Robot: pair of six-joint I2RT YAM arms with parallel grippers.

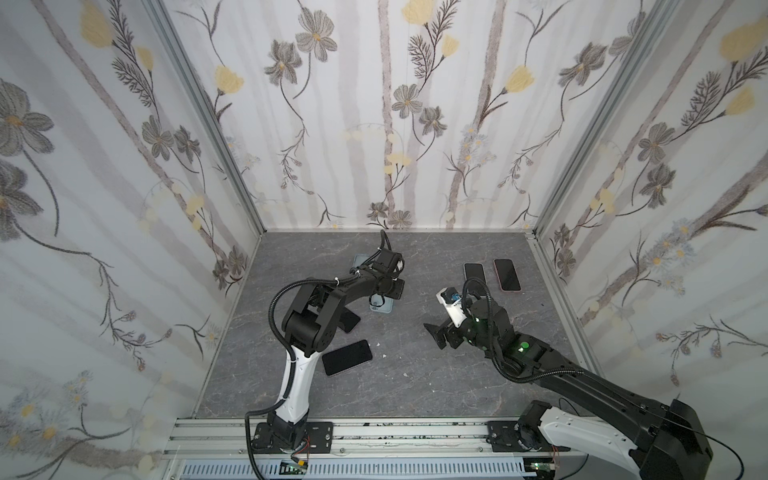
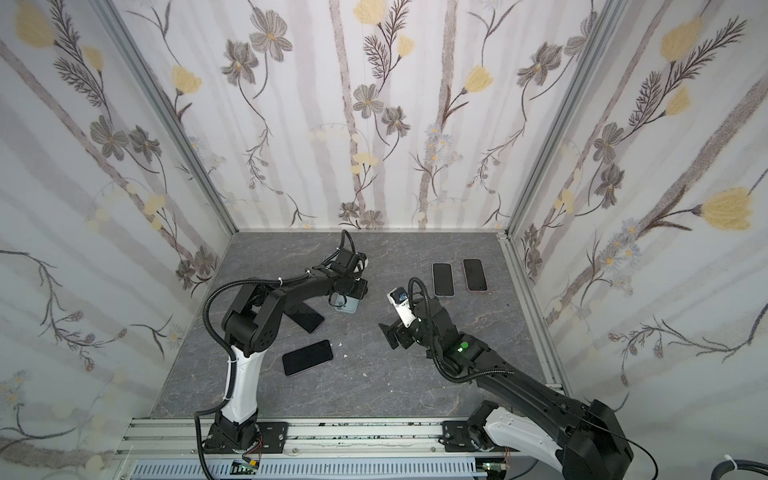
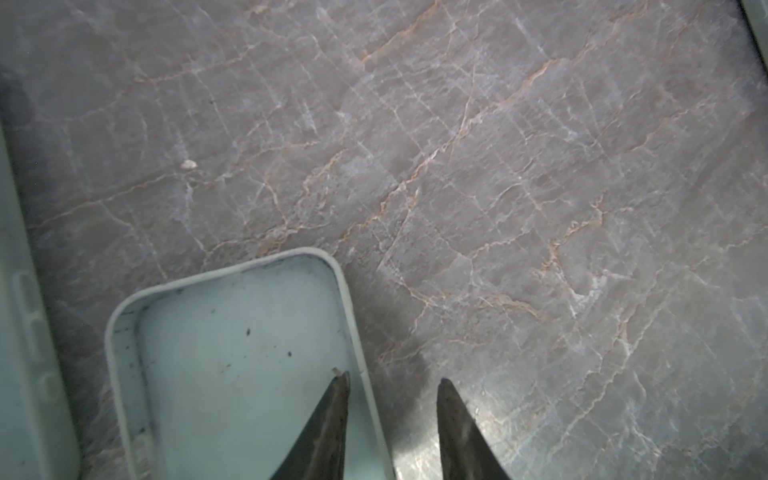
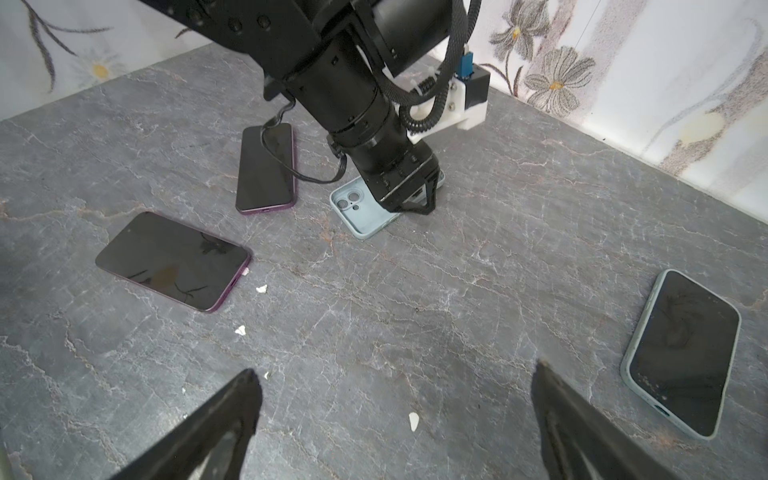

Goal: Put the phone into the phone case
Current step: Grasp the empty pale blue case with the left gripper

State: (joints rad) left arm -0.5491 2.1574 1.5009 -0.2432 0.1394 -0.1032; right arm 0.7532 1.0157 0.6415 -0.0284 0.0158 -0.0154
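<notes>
Left claw [image 3: 392, 380] down at the pale blue phone case [image 3: 232, 353], parted a little and straddling one long side wall — one finger [image 3: 328, 428] inside the hollow, the other outside over the grey table [image 3: 540, 166], clear of the wall, so no pinch to be seen. Case flat, hollow side up, camera cutout [image 4: 351, 199] at the end away from the claw; nothing in it but that fingertip. In both top views near the table's middle, half hidden beneath the left arm [image 1: 353, 286].

Right claw [image 4: 395, 368] spread wide and empty, hanging above bare table, well apart from the case and facing it.

Purple phone [image 1: 347, 357] screen up, nearer the front rail [image 1: 374, 432] than the case, well apart from both claws — untouched. Second purple phone [image 1: 349, 323] between that one and the case, partly under the left arm, near the case, not touching. Pale-cased phone [image 1: 474, 277] and pink-cased phone [image 1: 507, 275] side by side toward the far right. Spare pale case [image 1: 360, 261] just behind the left arm. White scraps [image 4: 413, 422] scattered about.
</notes>
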